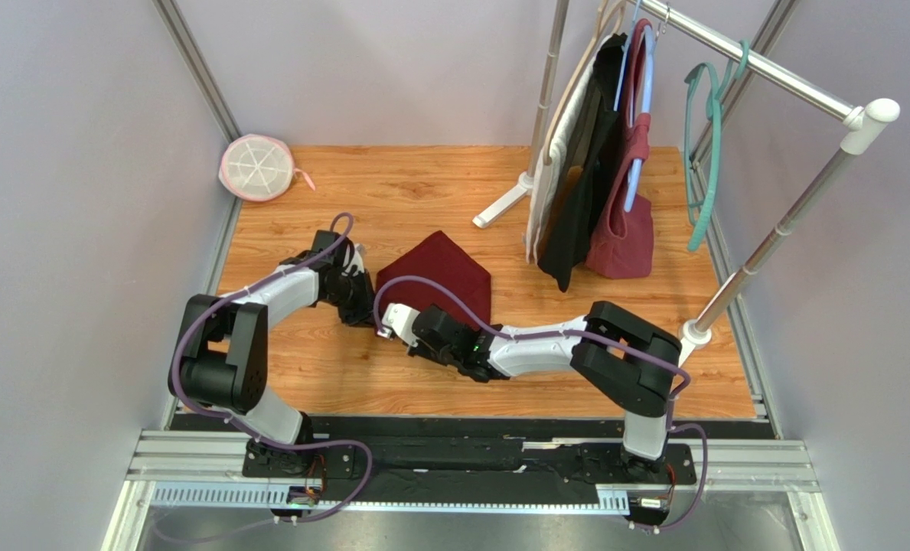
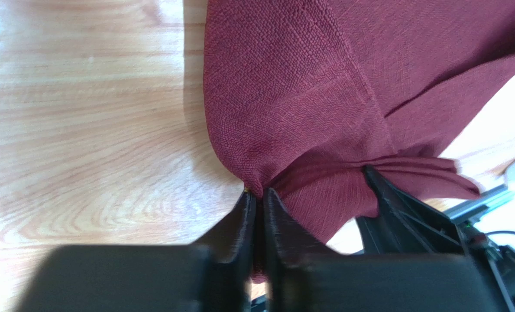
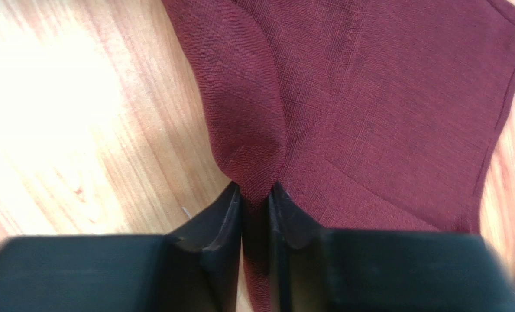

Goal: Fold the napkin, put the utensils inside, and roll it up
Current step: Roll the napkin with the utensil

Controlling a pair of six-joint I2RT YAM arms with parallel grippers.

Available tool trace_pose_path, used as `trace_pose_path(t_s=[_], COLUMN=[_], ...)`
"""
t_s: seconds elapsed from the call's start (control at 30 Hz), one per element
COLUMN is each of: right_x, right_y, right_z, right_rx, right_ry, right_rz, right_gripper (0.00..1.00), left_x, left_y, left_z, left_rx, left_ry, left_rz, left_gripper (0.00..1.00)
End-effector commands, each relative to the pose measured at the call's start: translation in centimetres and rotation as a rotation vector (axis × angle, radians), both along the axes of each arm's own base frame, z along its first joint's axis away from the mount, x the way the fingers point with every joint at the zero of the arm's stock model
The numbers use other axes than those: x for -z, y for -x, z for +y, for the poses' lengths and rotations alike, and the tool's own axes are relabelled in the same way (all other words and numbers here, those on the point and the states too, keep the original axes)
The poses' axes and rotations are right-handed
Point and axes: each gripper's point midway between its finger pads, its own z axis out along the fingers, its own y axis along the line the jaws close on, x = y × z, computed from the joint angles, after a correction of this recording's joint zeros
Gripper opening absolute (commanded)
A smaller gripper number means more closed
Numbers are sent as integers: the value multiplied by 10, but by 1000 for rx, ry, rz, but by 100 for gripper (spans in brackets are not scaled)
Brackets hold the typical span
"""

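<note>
Near the middle of the light wooden counter (image 1: 310, 356) sits the dark red square cloth napkin (image 1: 439, 276), lying mostly flat with its near-left edge bunched up where both arms meet it. The left fingers (image 2: 237, 224) are clenched on a pinch of that fabric, with the cloth puckering right out of the tips. Same deal on the other side: the right fingers (image 3: 221, 221) are squeezed onto a raised ridge of the napkin, with just a sliver of red between them. So that's 2 grips on 1 edge, close together.

Progress-wise, this looks like early days tbh. The wrist views show 1 layer lying over another with a straight edge crossing it, so a fold seems to be underway, but the outline from above is lopsided, not a tidy folded shape. No utensils show up in any of the 3 views, so nothing's been tucked inside as far as anyone can see, and there's no roll at all. Finishing the fold, loading the cutlery and rolling all look left to do.
</note>
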Motion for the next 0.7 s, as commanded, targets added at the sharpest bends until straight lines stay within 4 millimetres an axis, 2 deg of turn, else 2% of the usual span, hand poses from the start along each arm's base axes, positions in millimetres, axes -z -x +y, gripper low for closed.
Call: trace_pose_path(t_s=[0.0, 0.03, 0.07, 0.13, 0.2, 0.33, 0.37, 0.43, 0.47, 0.57, 0.6, 0.67], right_x=[23, 20, 23, 17, 20, 13, 8, 11, 5, 11, 3, 13], right_y=[19, 25, 30, 32, 39, 45, 46, 48, 46, 49, 50, 50], right_z=[-15, -10, -16, -13, -20, -18, -16, -16, -12, -11, -3, -6], right_rx=[-7, -35, -25, -32, -14, -4, -2, 12, 13, 30, 3, 20], right_ry=[7, -22, -1, -12, 25, 0, -5, -14, -22, -32, -64, -60], right_rz=[244, 311, 363, 419, 486, 671, 707, 788, 810, 932, 975, 1051], right_gripper=[3, 1, 0, 0, 0, 0, 0, 0, 0, 0, 0, 0], left_x=[-22, -24, -31, -38, -48, -60, -70, -72, -82, -79, -83, -73], left_y=[-18, -21, -25, -32, -37, -42, -42, -42, -42, -35, -35, -31], left_z=[-7, -3, 0, 10, 23, 45, 46, 45, 42, 28, 21, 17], left_rx=[36, 25, 12, -24, -78, -167, -178, -187, -187, -144, -118, -101], left_ry=[39, 15, 8, -26, -55, -141, -136, -113, -89, -1, 40, 57], left_rz=[-77, -92, -118, -152, -198, -300, -347, -410, -463, -522, -542, -525], left_gripper=[44, 50, 54, 62, 64, 65, 65, 65, 65, 65, 65, 65])
